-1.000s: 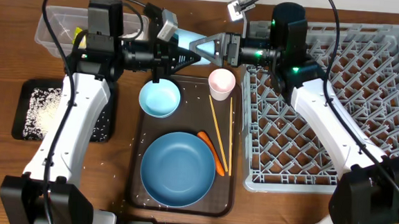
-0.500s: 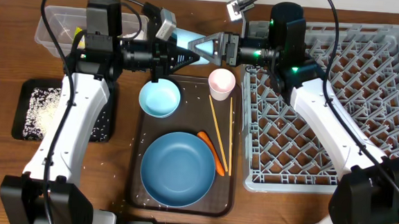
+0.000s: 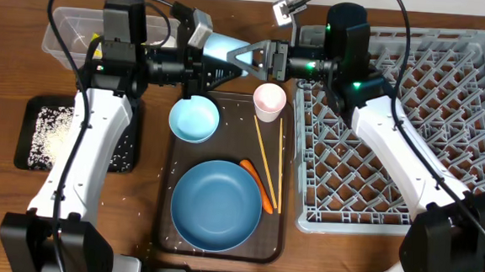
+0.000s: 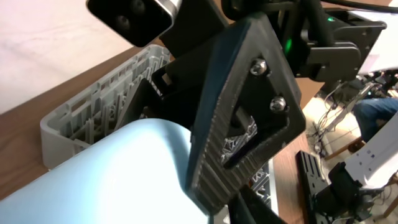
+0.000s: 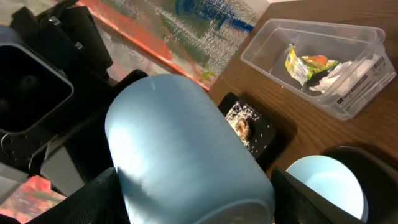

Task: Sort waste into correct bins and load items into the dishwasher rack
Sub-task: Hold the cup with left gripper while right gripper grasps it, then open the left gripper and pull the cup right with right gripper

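The light-blue cup (image 3: 221, 45) is a smooth, matte cylinder with a rounded shoulder. It lies on its side in the air, above the far edge of the dark brown serving tray (image 3: 167, 190), between the clear tub (image 3: 64, 24) and the grey rack (image 3: 447, 106). My right gripper (image 3: 241, 55) pinches it across the body with 1 finger on each side. In the left wrist view, a ribbed black pad (image 4: 236, 143) with 2 screws lies flat against the cup's wall. My left gripper (image 3: 209, 64) meets the cup from the other end. I cannot tell whether its fingers are spread or pressed together.

On the tray below sit a small round light-blue bowl (image 3: 194, 119) and a pale pink cup (image 3: 269, 100), which stands upright. There are also 2 thin wooden chopsticks (image 3: 266, 163), a slim orange carrot (image 3: 258, 186) and a large glossy blue plate (image 3: 216, 204). The carrot lies between the chopsticks and the plate's rim.

The tub is thin transparent plastic with rounded corners, and it holds a crinkled yellow-green wrapper (image 5: 305, 65) and white tissue (image 5: 348, 74). The shallow black tray (image 3: 35, 111) carries grainy white rice (image 3: 53, 137) and a small brown lump (image 5: 242, 126). More grains are scattered on the tray's black surface. The rack is a square lattice of pegs.
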`<state>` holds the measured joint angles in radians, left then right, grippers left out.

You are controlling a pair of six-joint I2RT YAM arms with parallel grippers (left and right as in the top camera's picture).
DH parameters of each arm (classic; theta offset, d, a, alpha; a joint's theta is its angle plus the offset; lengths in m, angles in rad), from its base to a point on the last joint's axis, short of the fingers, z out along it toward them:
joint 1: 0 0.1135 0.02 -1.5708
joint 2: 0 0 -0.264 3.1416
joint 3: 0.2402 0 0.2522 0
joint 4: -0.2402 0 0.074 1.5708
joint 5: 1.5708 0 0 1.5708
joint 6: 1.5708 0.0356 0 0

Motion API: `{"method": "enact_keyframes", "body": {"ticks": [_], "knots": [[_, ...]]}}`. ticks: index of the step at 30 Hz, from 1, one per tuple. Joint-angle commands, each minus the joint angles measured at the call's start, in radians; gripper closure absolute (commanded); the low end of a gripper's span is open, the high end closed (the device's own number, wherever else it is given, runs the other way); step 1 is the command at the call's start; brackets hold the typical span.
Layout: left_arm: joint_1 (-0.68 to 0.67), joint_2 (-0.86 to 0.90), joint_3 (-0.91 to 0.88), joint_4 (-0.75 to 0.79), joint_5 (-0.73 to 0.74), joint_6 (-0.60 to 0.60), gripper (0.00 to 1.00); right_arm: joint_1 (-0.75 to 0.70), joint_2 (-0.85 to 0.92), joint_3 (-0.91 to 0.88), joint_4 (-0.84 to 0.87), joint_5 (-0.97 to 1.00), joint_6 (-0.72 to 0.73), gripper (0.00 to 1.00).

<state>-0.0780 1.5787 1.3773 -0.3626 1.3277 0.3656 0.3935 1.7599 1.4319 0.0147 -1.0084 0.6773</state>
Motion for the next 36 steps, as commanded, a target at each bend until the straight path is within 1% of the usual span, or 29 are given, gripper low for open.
{"method": "enact_keyframes", "body": {"ticks": [1, 11, 15, 20, 32, 36], "knots": [[-0.033, -0.013, 0.034, 0.033, 0.044, 0.007, 0.69, 0.063, 0.026, -0.028, -0.032, -0.034, -0.032, 0.49], [-0.033, -0.013, 0.034, 0.032, 0.044, 0.007, 0.69, 0.038, 0.026, -0.028, -0.033, -0.039, -0.041, 0.50], [-0.033, -0.013, 0.034, 0.032, 0.044, 0.007, 0.66, 0.029, 0.026, -0.028, -0.033, -0.038, -0.051, 0.50], [-0.033, -0.013, 0.034, 0.032, 0.044, 0.007, 0.63, -0.005, 0.026, -0.028, -0.035, -0.048, -0.050, 0.53], [-0.033, -0.013, 0.034, 0.032, 0.044, 0.007, 0.61, -0.045, 0.026, -0.028, -0.069, -0.047, -0.058, 0.54], [-0.033, -0.013, 0.034, 0.032, 0.044, 0.007, 0.61, -0.053, 0.026, -0.028, -0.111, -0.046, -0.092, 0.53]]}}
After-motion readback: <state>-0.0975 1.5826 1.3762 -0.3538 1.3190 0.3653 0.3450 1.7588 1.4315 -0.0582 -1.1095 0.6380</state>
